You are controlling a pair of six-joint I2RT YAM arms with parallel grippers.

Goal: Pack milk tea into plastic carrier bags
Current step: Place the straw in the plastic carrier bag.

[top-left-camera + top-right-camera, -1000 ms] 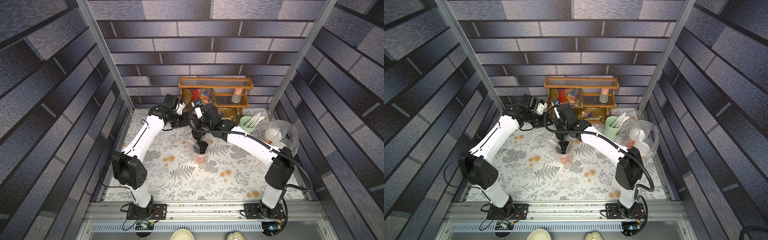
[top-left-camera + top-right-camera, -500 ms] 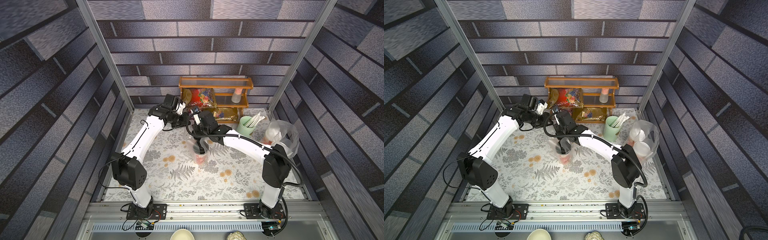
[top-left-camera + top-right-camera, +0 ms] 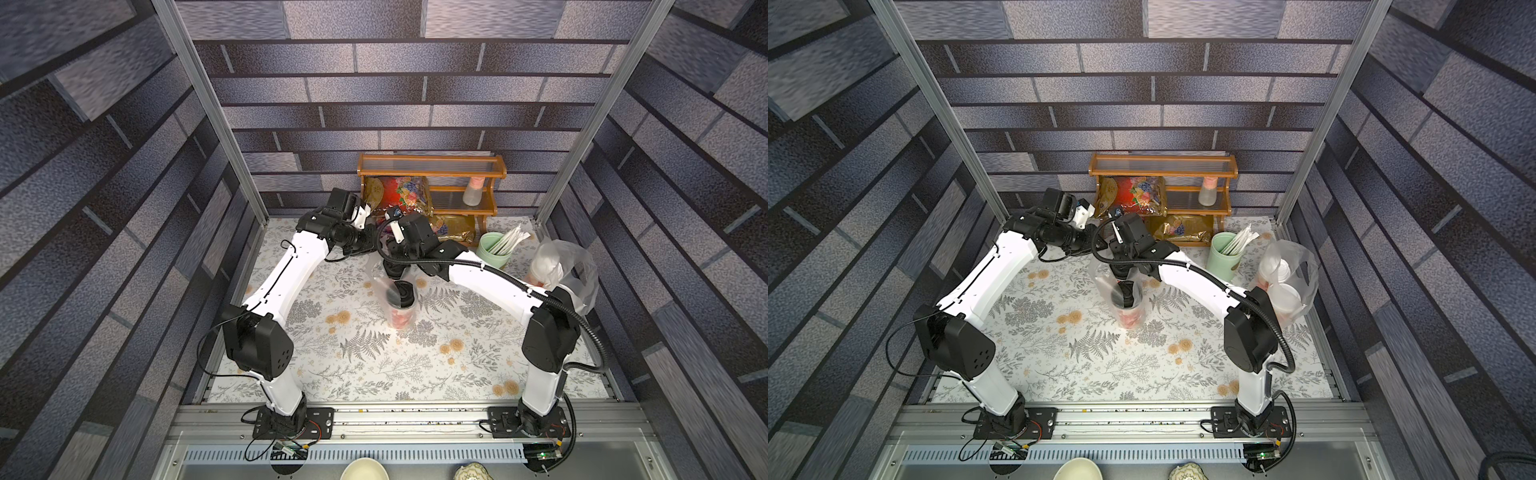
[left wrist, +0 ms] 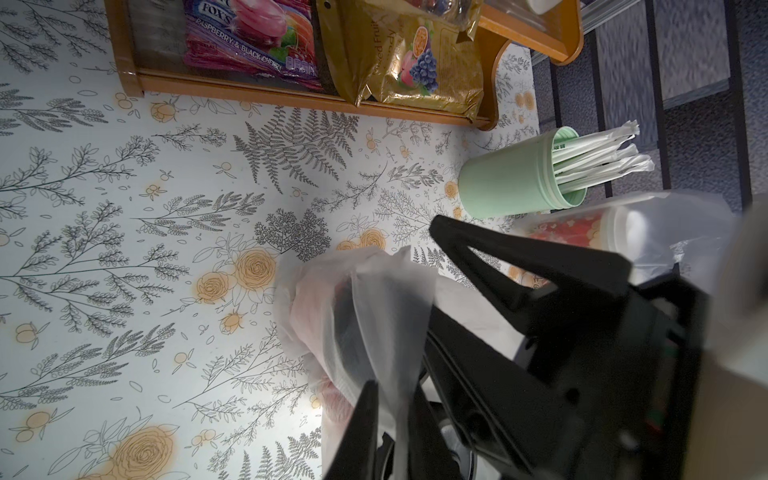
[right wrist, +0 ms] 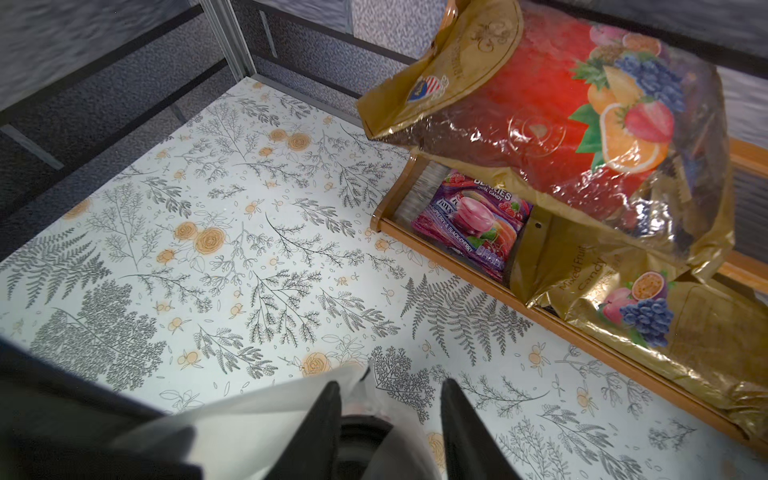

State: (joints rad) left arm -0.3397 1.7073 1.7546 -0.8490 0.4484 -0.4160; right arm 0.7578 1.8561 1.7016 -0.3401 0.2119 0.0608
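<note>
Both arms rise from the near rail, bend at the elbow and lean inward, so that the wrists meet above the far middle of the flower-printed table cloth (image 3: 374, 365). The right gripper (image 5: 388, 386) points down over a thin clear plastic carrier bag (image 3: 377, 279). Its jaws stand well apart, with loose bag film and a black lid between them. The left gripper (image 4: 392, 390) reaches in from the left side of this bag. Its jaws are narrow and a strip of film runs between them, but I cannot tell if the film is pinched. Inside the bag a tall red paper cup with black lid (image 3: 400, 294) stands upright in the middle of the table.

At the right edge a second clear bag (image 3: 1304, 266) holds cups with white dome lids (image 3: 1273, 266). Two lids show in a top view, while the left wrist view gives one red cup side (seen through film). To its left stands a pale green cup of white straws (image 3: 492, 249), near the brown wooden shelf (image 3: 432, 171). Only the wrist views show a purple candy packet (image 5: 469, 216) on the lowest shelf, lower than the red and gold snack packet (image 5: 561, 124).
</note>
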